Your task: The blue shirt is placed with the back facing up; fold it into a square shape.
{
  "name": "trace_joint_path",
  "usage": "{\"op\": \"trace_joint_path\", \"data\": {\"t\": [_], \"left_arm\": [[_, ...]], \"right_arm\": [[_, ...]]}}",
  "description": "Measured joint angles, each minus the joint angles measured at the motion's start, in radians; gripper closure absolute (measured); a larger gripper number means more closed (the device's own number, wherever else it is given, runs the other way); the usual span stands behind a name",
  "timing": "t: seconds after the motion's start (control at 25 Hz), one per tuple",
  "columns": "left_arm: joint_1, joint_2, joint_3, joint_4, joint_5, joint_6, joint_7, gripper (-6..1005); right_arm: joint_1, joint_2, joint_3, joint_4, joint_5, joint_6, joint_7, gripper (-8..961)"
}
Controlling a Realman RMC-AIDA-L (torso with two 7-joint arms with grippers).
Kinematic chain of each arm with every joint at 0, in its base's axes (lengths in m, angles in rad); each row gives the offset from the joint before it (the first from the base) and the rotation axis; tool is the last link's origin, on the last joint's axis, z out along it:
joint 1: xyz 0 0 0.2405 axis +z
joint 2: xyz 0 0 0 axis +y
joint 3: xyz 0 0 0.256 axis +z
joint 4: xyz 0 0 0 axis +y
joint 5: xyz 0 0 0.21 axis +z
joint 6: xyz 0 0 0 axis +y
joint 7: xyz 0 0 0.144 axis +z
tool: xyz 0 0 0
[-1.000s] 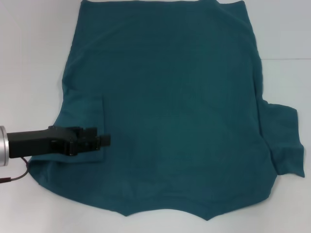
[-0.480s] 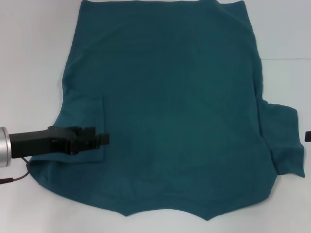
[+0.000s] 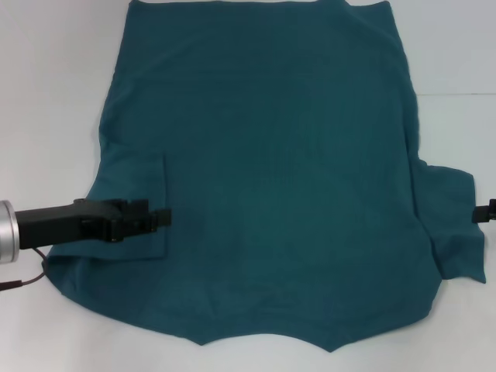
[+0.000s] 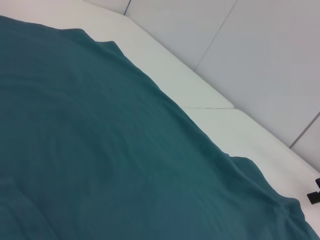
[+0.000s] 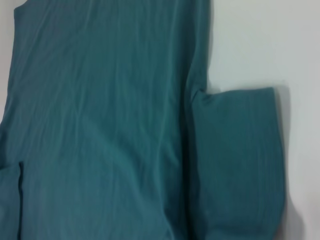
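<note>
The blue shirt (image 3: 287, 170) lies spread flat on the white table, its hem toward the far side. Its left sleeve (image 3: 138, 186) is folded inward onto the body, while its right sleeve (image 3: 453, 225) lies spread out sideways. My left gripper (image 3: 159, 218) hovers low over the lower part of the folded left sleeve, pointing right. Only the tip of my right gripper (image 3: 486, 212) shows at the right edge, just beside the right sleeve. The left wrist view shows the shirt (image 4: 100, 150) and the right gripper (image 4: 314, 192) far off. In the right wrist view are the shirt (image 5: 100, 125) and the right sleeve (image 5: 240, 160).
The white table (image 3: 54, 93) surrounds the shirt on the left, right and near sides. A seam line (image 3: 457, 94) runs across the table at the right. A red-and-black cable (image 3: 19, 282) hangs by the left arm.
My left gripper has drawn back a little to the left over the folded sleeve. The right gripper's tip has come into view at the right edge beside the right sleeve.
</note>
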Motion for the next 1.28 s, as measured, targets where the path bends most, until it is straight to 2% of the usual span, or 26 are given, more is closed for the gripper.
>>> {"op": "trace_joint_path", "data": {"t": [0.84, 1.28], "left_arm": [[0.000, -0.001, -0.002, -0.012, 0.000, -0.037, 0.001, 389], [0.001, -0.002, -0.002, -0.012, 0.002, -0.050, 0.004, 389]], "right_arm": [[0.010, 0.025, -0.009, 0.029, -0.001, 0.074, -0.014, 62], [0.021, 0.027, -0.017, 0.051, -0.003, 0.084, -0.013, 62]]}}
